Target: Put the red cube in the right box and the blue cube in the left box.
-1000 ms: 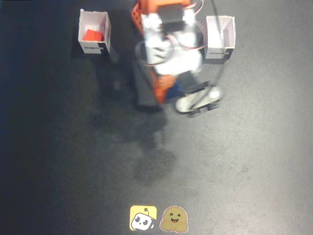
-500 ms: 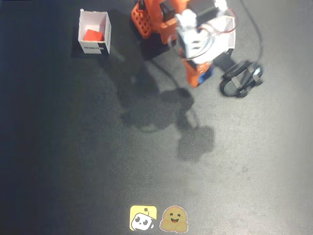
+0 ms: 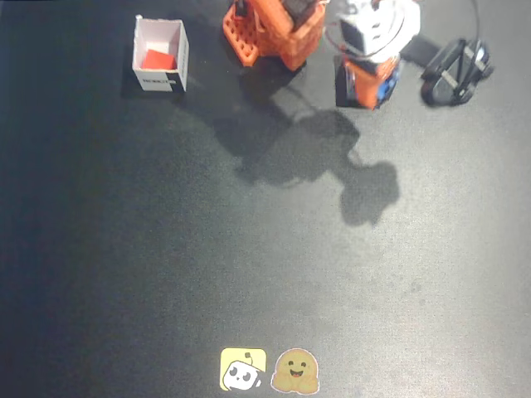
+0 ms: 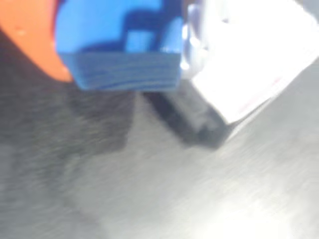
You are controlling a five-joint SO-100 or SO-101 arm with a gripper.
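Note:
The red cube [image 3: 157, 60] lies inside the right box [image 3: 160, 80], a white box with pinkish walls and a black label band, at the top left of the fixed view. My gripper [image 3: 367, 85] is shut on the blue cube [image 3: 387, 88] at the top right, above the mat. In the wrist view the blue cube [image 4: 119, 50] fills the top, held against the orange finger [image 4: 30, 40]. The left box [image 4: 249, 64] shows as a blurred white shape just right of the cube. In the fixed view the arm largely covers that box [image 3: 382, 29].
The orange arm base [image 3: 274, 29] stands at the top centre. A black clamp-like object [image 3: 455, 70] lies at the top right. Two stickers [image 3: 245, 369] [image 3: 296, 371] sit at the mat's front edge. The arm's shadow falls across the middle of the dark mat [image 3: 249, 274].

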